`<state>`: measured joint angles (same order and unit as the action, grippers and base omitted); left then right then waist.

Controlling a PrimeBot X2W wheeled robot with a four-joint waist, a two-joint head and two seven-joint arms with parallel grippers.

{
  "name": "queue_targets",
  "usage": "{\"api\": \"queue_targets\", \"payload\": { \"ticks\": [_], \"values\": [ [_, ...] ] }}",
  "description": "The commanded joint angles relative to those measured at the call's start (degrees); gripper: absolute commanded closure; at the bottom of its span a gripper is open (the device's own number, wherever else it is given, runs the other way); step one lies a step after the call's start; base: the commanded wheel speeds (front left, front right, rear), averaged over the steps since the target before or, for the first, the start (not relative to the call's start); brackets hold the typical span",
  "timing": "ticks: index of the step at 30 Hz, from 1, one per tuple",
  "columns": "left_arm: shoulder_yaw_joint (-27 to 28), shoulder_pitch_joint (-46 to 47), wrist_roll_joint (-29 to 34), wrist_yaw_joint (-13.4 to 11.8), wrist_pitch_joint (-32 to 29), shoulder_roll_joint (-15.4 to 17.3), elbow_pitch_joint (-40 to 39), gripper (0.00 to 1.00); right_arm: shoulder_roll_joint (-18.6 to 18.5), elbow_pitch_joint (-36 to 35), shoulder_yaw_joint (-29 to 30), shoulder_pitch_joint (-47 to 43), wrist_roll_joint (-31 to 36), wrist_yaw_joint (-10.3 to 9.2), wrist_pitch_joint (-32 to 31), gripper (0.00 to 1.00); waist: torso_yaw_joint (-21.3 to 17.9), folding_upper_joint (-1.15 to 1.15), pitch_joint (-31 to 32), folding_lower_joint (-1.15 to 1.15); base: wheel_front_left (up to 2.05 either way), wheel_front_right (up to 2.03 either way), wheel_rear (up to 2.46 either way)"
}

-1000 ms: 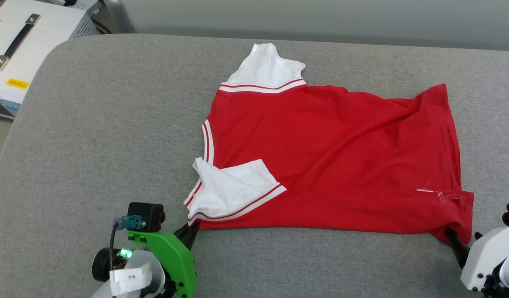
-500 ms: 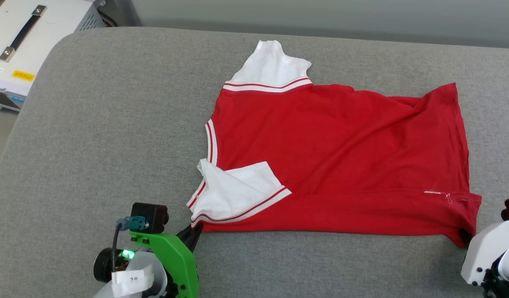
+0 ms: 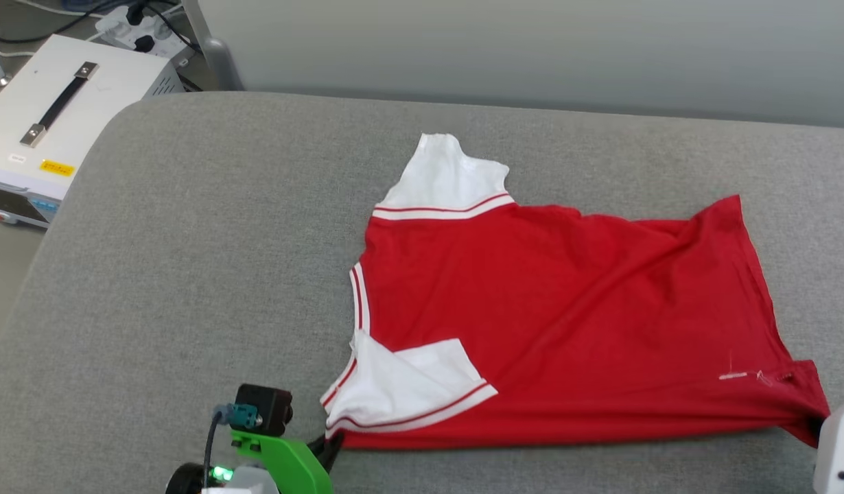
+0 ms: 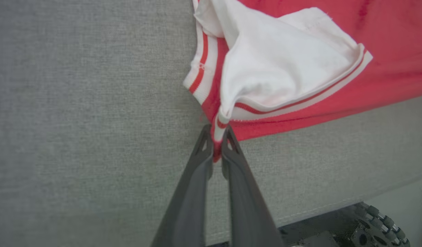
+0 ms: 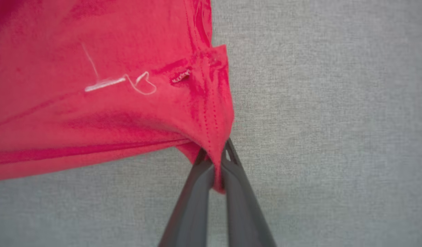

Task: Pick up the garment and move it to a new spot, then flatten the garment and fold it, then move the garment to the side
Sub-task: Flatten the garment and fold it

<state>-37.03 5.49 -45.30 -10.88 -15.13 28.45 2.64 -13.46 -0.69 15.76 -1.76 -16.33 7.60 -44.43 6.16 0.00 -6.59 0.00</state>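
Grey cloth covers the bench [image 3: 189, 274], with a pale wall [image 3: 532, 48] behind it and a white box [image 3: 58, 130] with a black handle off its far left corner. I have the shirt [image 3: 552, 309] spread on the right half of the bench, neck to the left and hem to the right. Its white far sleeve [image 3: 449, 178] points toward the far edge. The near sleeve [image 3: 408, 391] is folded back over the red body.

My left arm comes in low from the near edge, with its green bracket [image 3: 285, 466] uppermost and a wrist camera on top. The fingers angle toward the shirt's near left corner. The left gripper [image 4: 216, 137] has its jaws pressed together on the striped trim at that corner, and the cloth is drawn to a narrow point in the pinch.

My right arm shows as a white housing [image 3: 837, 446] at the near right, beside the shirt's near right corner. The right gripper [image 5: 216, 154] is clamped on the hem corner, with red cloth bunched between its jaws and the seam pulled down into them. A loose white thread [image 5: 118, 82] lies on the cloth near that corner. The shirt's near edge runs almost straight between the two pinches.
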Motion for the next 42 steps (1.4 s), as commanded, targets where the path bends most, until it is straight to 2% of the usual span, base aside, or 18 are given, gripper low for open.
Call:
{"api": "queue_targets", "payload": {
  "ticks": [1, 8, 15, 16, 17, 24, 29, 34, 37, 42],
  "values": [
    [-0.04, -1.63, -0.61, -0.26, -0.42, 0.62, -0.11, 1.0, -0.67, -1.22, 1.14, -1.94, 0.07, -0.11, -1.55, 1.0, -0.01, 0.0, 1.65, 0.0, 0.0, 0.0, 0.0],
    [-1.88, -4.74, -1.63, -0.52, -2.37, 0.71, -0.91, 1.0, 2.01, -6.76, 3.98, -8.63, 0.99, -0.11, -8.07, 1.0, 0.24, 0.0, 3.17, 0.0, 0.0, 0.0, 0.0],
    [-3.32, -4.87, -0.97, -0.3, -1.9, -0.49, 0.89, 1.0, 4.0, -6.47, 4.02, -10.61, 1.71, -0.11, -6.19, 1.0, 0.03, 0.0, 3.58, 0.0, 0.0, 0.0, 0.0],
    [-3.49, -4.66, -0.49, -0.4, -1.49, -0.65, 1.3, 0.15, 4.25, -6.21, 3.96, -10.38, 1.71, -0.11, -5.22, 0.07, -0.08, 0.0, 3.64, 0.0, 0.0, 0.0, 0.0],
    [-3.53, -4.43, -0.1, -0.55, -1.03, -0.85, 1.69, 0.0, 4.47, -5.92, 3.89, -10.12, 1.62, -0.11, -4.28, 0.0, -0.17, 0.0, 3.72, 0.0, 0.0, 0.0, 0.0],
    [-0.48, -2.18, 2.12, -1.4, 6.77, -1.7, 1.46, 0.0, 3.64, -7.63, 2.9, -7.5, -0.38, -0.11, 4.03, 0.0, -0.71, 0.0, 4.84, 0.0, 0.0, 0.0, 0.0],
    [2.69, -0.21, 4.07, -0.63, 16.1, -2.35, -0.39, 0.0, 2.95, -11.36, 2.17, -4.54, -1.87, -0.11, 14.0, 0.0, -1.02, 0.0, 5.38, 0.0, 0.0, 0.0, 0.0],
    [4.57, 1.16, 6.39, 0.77, 25.19, -3.03, -1.25, 0.0, 1.48, -13.93, -1.28, -3.34, -3.72, -0.11, 23.28, 0.0, -1.49, 0.0, 5.46, 0.0, 0.0, 0.0, 0.0],
    [4.95, 1.6, 8.27, 0.97, 28.02, -3.56, -1.19, 0.0, 0.76, -14.19, -2.97, -3.32, -4.73, -0.11, 29.21, 0.0, -1.64, 0.0, 5.39, 0.0, 0.0, 0.0, 0.0],
    [8.23, 0.47, 10.26, 1.77, 30.04, -7.41, -1.48, 0.0, 1.72, -12.37, -5.63, -4.77, -5.67, -0.11, 38.21, 0.0, -1.84, 0.0, 5.44, 0.0, 0.0, 0.0, 0.0]
  ]
}}
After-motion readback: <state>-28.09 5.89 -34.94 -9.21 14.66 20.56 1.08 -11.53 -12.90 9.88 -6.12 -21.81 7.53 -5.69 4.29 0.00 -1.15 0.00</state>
